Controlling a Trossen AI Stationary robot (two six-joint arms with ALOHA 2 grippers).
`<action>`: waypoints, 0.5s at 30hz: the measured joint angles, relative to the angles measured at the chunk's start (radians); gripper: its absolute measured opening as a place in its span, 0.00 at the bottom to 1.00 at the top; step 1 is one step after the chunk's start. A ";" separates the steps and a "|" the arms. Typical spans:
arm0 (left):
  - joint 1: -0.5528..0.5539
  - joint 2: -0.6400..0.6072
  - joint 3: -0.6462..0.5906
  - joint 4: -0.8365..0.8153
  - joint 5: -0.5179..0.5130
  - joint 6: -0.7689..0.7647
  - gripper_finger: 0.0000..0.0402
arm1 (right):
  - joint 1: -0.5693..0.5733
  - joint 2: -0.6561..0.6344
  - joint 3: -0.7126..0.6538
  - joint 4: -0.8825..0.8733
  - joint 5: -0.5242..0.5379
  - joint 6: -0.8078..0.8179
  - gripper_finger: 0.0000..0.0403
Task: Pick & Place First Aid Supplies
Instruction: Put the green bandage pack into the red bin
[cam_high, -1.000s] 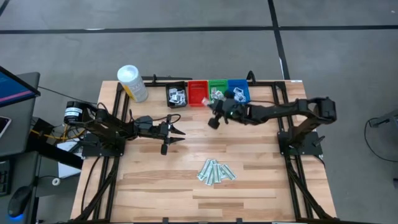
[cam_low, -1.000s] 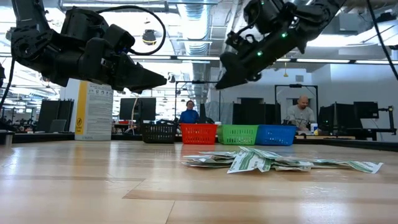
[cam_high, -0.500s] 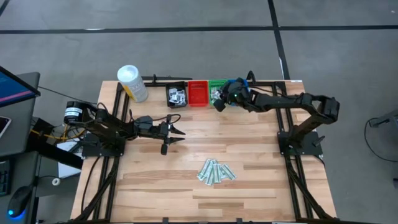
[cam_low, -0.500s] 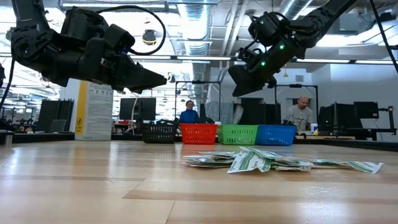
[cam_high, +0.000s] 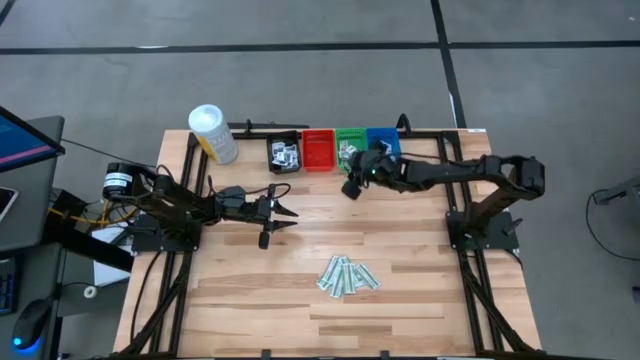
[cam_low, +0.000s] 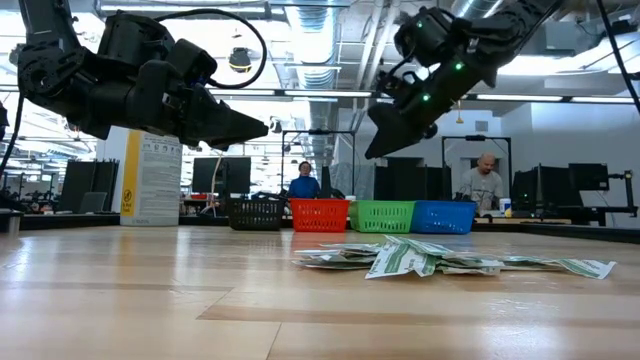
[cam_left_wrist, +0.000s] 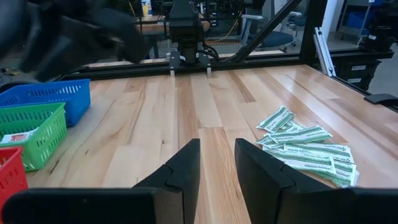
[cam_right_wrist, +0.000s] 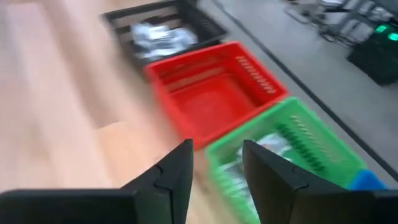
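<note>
High view: bins (cam_high: 334, 150) line the bench's (cam_high: 240, 280) upper edge, strips (cam_high: 347, 275) lie lower centre. Right gripper (cam_high: 351, 187), slightly parted and empty, hovers below the bins; left gripper (cam_high: 283, 212), also slightly parted and empty, waits centre-left.

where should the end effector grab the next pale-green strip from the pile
Probably the loose strip at the pile's edge, pinched across its narrow width from straight above. The pale-green strips lie flat and overlapping on the table, so a side approach would likely only push them along.
</note>
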 joint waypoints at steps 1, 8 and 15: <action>0.000 0.000 0.000 0.000 0.000 0.000 0.25 | 0.022 0.000 0.000 -0.008 -0.001 0.000 0.33; 0.000 0.000 0.000 0.000 0.000 -0.001 0.25 | 0.217 -0.001 0.001 -0.066 0.006 0.009 0.31; 0.000 0.000 0.000 0.038 0.000 -0.086 0.25 | 0.445 -0.002 0.001 -0.240 0.007 0.184 0.31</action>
